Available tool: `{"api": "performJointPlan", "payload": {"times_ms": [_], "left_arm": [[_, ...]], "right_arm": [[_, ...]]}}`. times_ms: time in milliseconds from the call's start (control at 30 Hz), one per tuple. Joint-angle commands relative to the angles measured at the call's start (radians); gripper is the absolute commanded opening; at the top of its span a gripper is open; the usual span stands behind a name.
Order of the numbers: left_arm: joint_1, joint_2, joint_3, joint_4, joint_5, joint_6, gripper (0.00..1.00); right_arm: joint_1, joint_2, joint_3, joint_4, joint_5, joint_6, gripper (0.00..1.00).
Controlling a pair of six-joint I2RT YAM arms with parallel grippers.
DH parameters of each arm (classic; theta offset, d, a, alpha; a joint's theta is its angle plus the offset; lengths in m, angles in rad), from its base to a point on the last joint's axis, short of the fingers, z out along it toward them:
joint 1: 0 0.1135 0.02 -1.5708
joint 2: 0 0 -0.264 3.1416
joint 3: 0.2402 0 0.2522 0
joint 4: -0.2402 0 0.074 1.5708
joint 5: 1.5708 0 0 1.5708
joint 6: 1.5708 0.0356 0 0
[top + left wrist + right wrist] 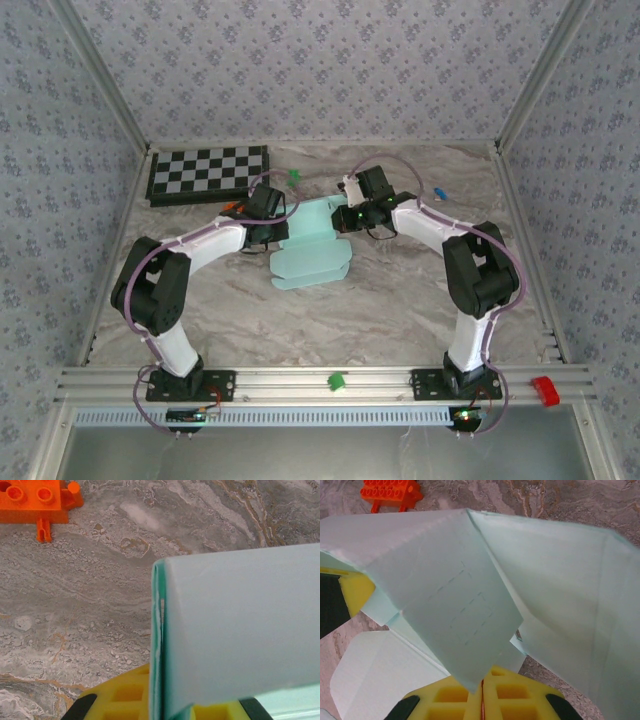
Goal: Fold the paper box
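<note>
The paper box (312,255) is held mid-table between the arms, its far panels lifted, presumably so that a crease can be set. A card edge is pinched in the closed left gripper (159,705), a flap tip in the closed right gripper (482,692). These pinches are revealed by the wrist views; the near flaps, flat on the table (400,310), are seen from above

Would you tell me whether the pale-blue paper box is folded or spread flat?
Partly folded: the pale-blue paper box has creased panels raised at its far end, while near flaps lie flat.
</note>
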Motion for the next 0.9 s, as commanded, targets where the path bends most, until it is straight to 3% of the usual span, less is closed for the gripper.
{"api": "performJointPlan", "payload": {"times_ms": [0, 267, 400, 633, 867], "left_arm": [[-0.004, -0.031, 0.004, 0.006, 0.007, -0.011, 0.04], [-0.004, -0.031, 0.006, -0.008, 0.001, 0.001, 0.04], [-0.004, -0.034, 0.004, -0.009, 0.002, 0.006, 0.04], [-0.004, -0.052, -0.005, 0.01, 0.031, 0.035, 0.03], [-0.004, -0.079, -0.022, 0.059, 0.105, 0.071, 0.02]], "right_arm": [[0.005, -0.041, -0.014, -0.016, 0.038, -0.013, 0.1], [-0.008, -0.182, -0.035, -0.098, 0.157, -0.124, 0.21], [-0.048, -0.242, -0.07, -0.082, 0.164, -0.125, 0.25], [-0.099, -0.273, -0.12, -0.084, 0.282, -0.081, 0.35], [-0.201, -0.221, -0.139, -0.071, 0.144, -0.099, 0.44]]}}
